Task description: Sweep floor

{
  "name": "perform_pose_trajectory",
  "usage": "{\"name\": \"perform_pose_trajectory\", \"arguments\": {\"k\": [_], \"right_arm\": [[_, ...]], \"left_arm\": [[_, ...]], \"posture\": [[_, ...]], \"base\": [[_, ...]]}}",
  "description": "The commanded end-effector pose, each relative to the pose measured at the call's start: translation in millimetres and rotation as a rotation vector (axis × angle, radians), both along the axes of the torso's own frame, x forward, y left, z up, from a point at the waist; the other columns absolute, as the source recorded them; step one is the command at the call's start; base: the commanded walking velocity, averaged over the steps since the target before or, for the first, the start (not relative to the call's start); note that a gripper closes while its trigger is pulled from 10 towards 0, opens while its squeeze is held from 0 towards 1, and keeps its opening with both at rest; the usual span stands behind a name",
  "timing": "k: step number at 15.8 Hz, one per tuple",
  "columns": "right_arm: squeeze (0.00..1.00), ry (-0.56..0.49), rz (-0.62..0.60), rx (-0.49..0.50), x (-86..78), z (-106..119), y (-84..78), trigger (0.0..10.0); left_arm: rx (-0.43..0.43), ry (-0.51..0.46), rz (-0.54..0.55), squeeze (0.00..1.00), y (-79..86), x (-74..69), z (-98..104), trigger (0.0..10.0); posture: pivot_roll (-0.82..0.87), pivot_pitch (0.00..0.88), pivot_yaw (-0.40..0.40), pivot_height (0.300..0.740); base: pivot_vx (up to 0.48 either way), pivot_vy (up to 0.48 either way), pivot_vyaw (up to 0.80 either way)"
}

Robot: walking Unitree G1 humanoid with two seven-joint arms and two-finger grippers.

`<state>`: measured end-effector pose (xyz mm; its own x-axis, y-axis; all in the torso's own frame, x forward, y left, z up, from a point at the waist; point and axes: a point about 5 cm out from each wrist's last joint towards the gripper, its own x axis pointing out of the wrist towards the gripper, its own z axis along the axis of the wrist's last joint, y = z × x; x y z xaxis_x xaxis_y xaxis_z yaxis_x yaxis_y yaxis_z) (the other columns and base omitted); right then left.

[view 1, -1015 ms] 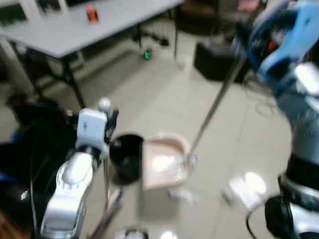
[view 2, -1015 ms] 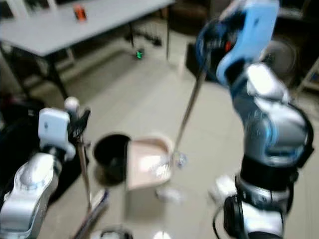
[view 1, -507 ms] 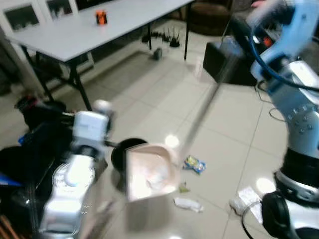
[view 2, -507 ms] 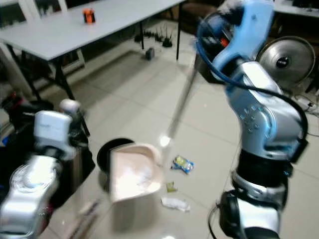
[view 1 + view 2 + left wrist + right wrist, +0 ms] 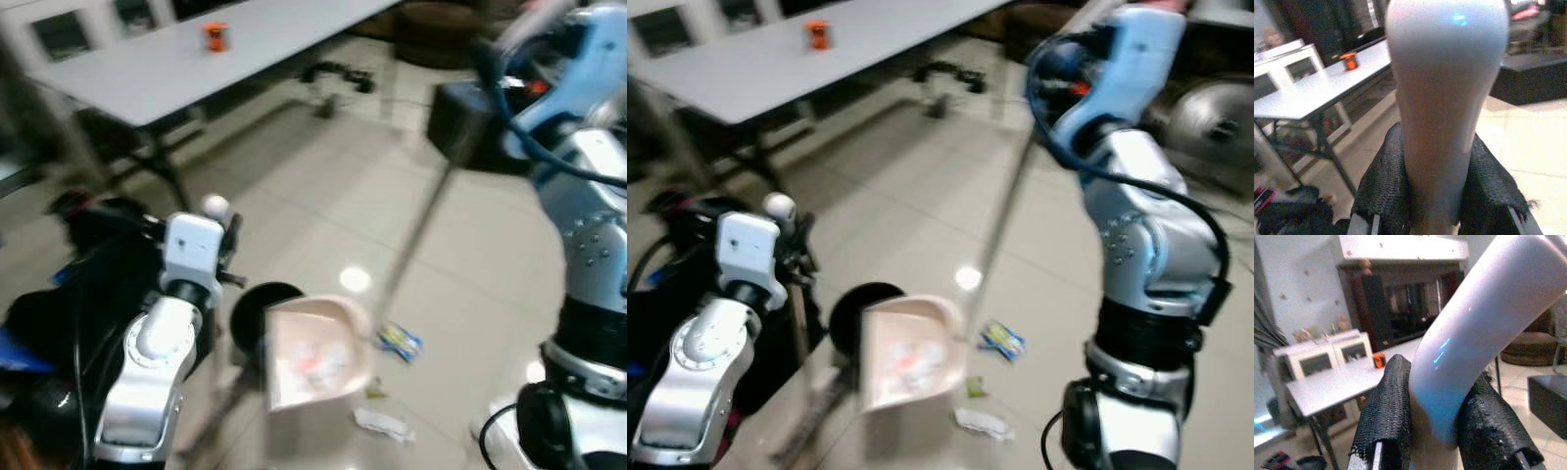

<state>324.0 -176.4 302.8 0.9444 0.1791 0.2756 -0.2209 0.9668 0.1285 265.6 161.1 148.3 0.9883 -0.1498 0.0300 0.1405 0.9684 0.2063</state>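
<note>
1. Left end effector (image 5: 1442, 205) is clamped on the white broom handle (image 5: 1444, 98); the pale pink plastic dustpan (image 5: 315, 362) is held above the glossy tiled floor (image 5: 323, 206).
2. Right end effector (image 5: 1435, 426) grips the glossy white dustpan handle (image 5: 1469, 333); the thin grey dustpan pole (image 5: 421, 225) slants down beside a yellow-blue wrapper (image 5: 400, 342).

Blurred dustpan (image 5: 315, 364), unreadable contents; dustpan handle (image 5: 423, 216) cut off.

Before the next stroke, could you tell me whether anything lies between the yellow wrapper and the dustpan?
Nothing visible does. The yellow wrapper lies on bare tile just off the dustpan's back, with the dustpan's pole reaching down there. Other scraps lie nearer the robot.
</note>
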Motion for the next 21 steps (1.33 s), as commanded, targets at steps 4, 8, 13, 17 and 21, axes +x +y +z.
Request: {"name": "perform_pose_trajectory", "arguments": {"k": [4,8,13,17,21], "right_arm": [[0.00,-0.068,0.062,0.065,-0.8,9.7,14.0,10.0],[0.00,-0.072,0.067,0.092,0.1,9.6,13.1,10.0],[0.00,-0.076,0.058,0.104,1.1,8.5,11.1,10.0],[0.00,-0.093,0.034,0.078,2.3,7.2,9.7,10.0],[0.00,-0.136,0.020,0.013,4.6,3.3,16.6,10.0]], "left_arm": [[0.031,-0.026,0.045,0.00,11.7,-2.8,3.6,10.0],[0.033,-0.026,0.047,0.00,12.0,-3.2,3.7,10.0],[0.036,-0.024,0.052,0.00,11.6,-3.3,3.1,10.0],[0.029,-0.004,0.045,0.00,9.6,-3.8,-0.9,10.0],[0.030,-0.012,0.043,0.00,9.4,-3.7,-0.7,10.0]], "posture": [[0.05,0.007,0.029,0.740],[0.05,0.006,0.031,0.740],[0.05,0.003,0.033,0.740],[0.05,0.000,0.034,0.740],[0.05,0.000,0.033,0.740]], "base": [[0.388,0.000,0.40],[0.389,0.000,0.00],[0.383,0.000,0.00],[0.000,0.000,0.00],[0.000,0.000,0.00]]}}
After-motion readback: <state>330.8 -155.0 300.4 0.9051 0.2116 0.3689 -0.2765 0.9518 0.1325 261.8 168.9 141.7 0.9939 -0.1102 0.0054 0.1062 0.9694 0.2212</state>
